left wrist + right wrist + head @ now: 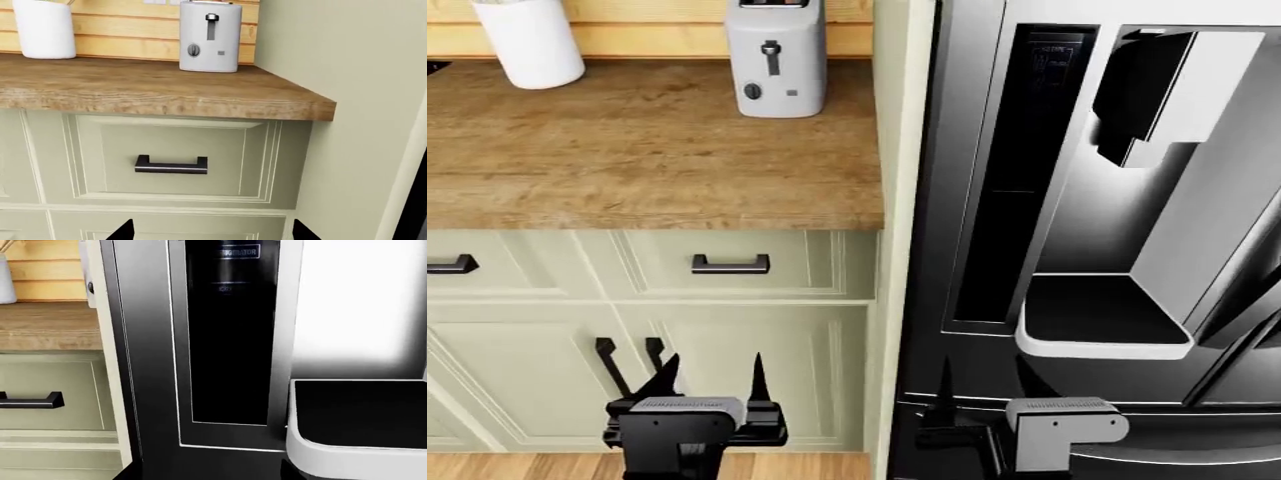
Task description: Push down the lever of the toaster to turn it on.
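Observation:
The light grey-white toaster point(777, 60) stands at the back of the wooden counter point(641, 160), near its right end; its black lever point(771, 47) sits high in its slot above the round knob point(751, 91). It also shows in the left wrist view point(210, 42), with its lever point(212, 18) up. My left gripper point(714, 372) is open and empty, low in front of the cabinet doors, far below the toaster; its fingertips point(127, 230) show at that view's edge. My right gripper point(981, 400) is open and empty, low in front of the fridge.
A white cylindrical holder point(531, 40) stands at the counter's back left. Cream drawers with black handles point(730, 264) lie under the counter. A cream side panel point(888, 200) separates the counter from a black fridge point(988, 200) with a dispenser tray point(1101, 345).

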Available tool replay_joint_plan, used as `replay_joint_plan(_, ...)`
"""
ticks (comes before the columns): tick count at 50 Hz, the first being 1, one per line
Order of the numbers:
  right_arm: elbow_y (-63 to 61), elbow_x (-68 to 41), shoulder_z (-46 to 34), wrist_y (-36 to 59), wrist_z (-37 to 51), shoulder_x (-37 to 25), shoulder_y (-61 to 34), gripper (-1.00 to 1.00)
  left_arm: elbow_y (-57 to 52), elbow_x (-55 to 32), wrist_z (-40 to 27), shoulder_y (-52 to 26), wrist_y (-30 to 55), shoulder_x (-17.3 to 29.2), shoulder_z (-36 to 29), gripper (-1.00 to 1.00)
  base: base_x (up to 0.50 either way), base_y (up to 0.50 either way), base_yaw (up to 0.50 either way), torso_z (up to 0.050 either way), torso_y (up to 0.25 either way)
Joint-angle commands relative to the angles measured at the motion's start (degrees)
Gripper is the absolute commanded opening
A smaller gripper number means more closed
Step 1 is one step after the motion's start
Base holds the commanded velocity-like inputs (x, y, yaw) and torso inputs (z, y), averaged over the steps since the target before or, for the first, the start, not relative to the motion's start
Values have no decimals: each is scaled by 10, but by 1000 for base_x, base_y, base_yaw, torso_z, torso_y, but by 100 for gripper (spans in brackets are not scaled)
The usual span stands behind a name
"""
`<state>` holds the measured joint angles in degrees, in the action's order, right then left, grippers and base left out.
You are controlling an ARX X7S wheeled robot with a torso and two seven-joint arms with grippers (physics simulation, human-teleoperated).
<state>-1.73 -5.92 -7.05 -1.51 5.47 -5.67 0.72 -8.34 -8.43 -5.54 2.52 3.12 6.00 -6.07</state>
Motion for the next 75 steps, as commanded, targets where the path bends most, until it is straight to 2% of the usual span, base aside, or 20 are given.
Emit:
replay_joint_plan(1, -2, -4, -12, 0, 8, -6, 1, 100, -11, -9, -5, 5, -2, 8, -6, 100, 0, 348, 0, 0, 0)
replay_joint_plan(53, 24, -31, -39, -27, 26, -23, -2, 100, -2, -19, -28, 7, -17, 32, -34, 100, 0, 495, 0, 0, 0)
replay_joint_plan(75, -18, -36, -38, 14, 46, -43, -26, 100, -35, -38, -33, -27, 31, 53, -32, 100, 0, 14, 0, 0, 0)
